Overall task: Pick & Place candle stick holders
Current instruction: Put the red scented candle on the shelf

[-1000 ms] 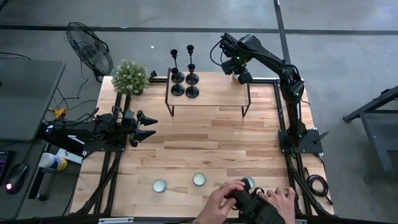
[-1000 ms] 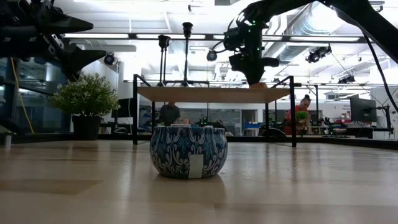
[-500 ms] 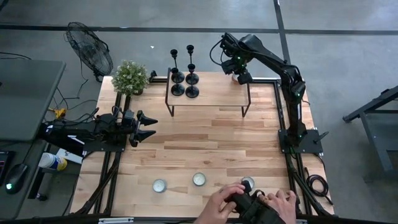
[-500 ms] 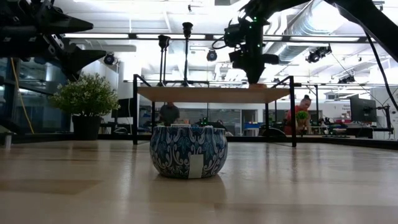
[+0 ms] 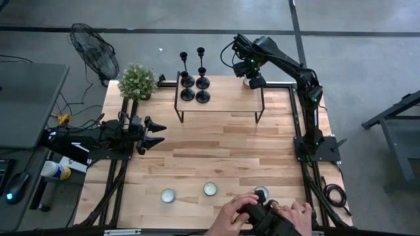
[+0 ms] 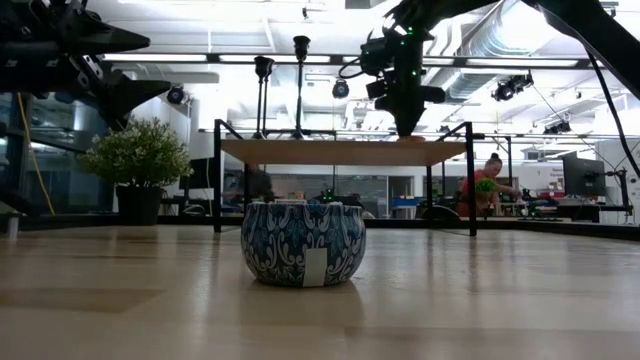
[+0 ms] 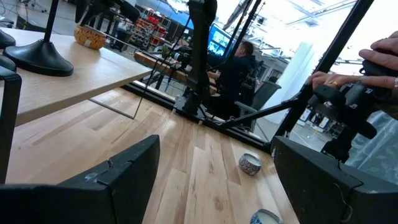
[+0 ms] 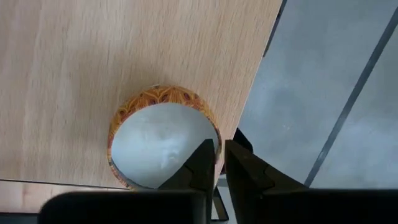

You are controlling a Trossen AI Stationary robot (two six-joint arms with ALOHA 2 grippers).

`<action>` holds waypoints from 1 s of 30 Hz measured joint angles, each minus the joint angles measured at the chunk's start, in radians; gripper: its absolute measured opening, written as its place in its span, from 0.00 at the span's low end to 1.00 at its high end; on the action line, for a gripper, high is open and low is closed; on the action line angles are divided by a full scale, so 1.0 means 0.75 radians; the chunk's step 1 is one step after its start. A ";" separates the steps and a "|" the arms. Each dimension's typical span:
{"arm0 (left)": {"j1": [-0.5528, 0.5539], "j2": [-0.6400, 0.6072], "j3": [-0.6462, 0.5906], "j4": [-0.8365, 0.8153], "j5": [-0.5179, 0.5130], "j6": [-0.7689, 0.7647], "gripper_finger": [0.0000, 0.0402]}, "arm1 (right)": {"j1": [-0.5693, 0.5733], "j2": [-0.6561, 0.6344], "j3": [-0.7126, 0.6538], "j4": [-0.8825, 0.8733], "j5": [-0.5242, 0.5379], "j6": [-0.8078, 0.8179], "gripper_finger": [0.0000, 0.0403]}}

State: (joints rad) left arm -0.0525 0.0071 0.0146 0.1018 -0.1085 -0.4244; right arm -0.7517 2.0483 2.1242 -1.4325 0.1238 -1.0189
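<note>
Candlesticks (image 5: 194,78), four, stand upright, stems vertical, at the shelf's (image 5: 223,101) end nearest the plant (image 5: 138,80). Right gripper (image 8: 216,163) pinches a candle's (image 8: 163,137) rim at the shelf's far end; left gripper (image 7: 214,165) waits spread.

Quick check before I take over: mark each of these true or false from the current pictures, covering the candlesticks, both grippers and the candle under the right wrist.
1. All four candle stick holders stand on the raised shelf. True.
2. The right gripper holds a candle stick holder. False: it is nearly shut on the rim of an orange patterned candle cup at the shelf's right end.
3. The left gripper is open and empty at the table's left side. True.
4. The blue patterned candle tin sits on the shelf. False: it sits on the table, near the front edge.
5. A person's hands are at the table's front edge. True.
</note>
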 joint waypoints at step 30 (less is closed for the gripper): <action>0.000 0.000 0.000 0.000 0.000 0.000 0.75 | 0.292 -0.287 0.002 -0.185 -0.268 0.766 0.26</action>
State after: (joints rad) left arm -0.0525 0.0071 0.0143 0.1020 -0.1085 -0.4244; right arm -0.5325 1.8331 2.1254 -1.5716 -0.0772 -0.4444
